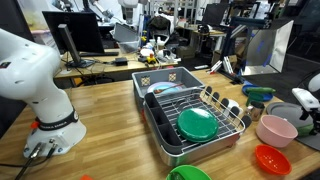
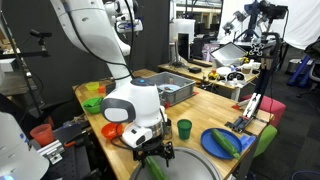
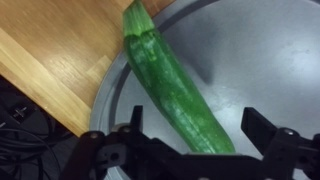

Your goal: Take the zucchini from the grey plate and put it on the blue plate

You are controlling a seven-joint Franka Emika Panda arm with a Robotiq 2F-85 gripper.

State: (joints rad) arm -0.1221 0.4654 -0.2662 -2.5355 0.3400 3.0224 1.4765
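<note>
The zucchini (image 3: 160, 70) is a long green piece lying on the grey plate (image 3: 250, 60), and its cut far end reaches over the plate's rim. In the wrist view my gripper (image 3: 197, 130) is open, with one finger on each side of the zucchini's near end and not closed on it. In an exterior view the gripper (image 2: 155, 152) hangs low over the grey plate (image 2: 195, 170) at the table's front edge. The blue plate (image 2: 213, 140) lies to the right of it, with a green item on it.
A green cup (image 2: 183, 128) stands between the gripper and the blue plate. A red bowl (image 2: 113, 130) sits beside the arm. A dish rack (image 1: 195, 105) holds a green plate (image 1: 197, 123). A pink bowl (image 1: 277, 130) and a red bowl (image 1: 272, 158) sit nearby.
</note>
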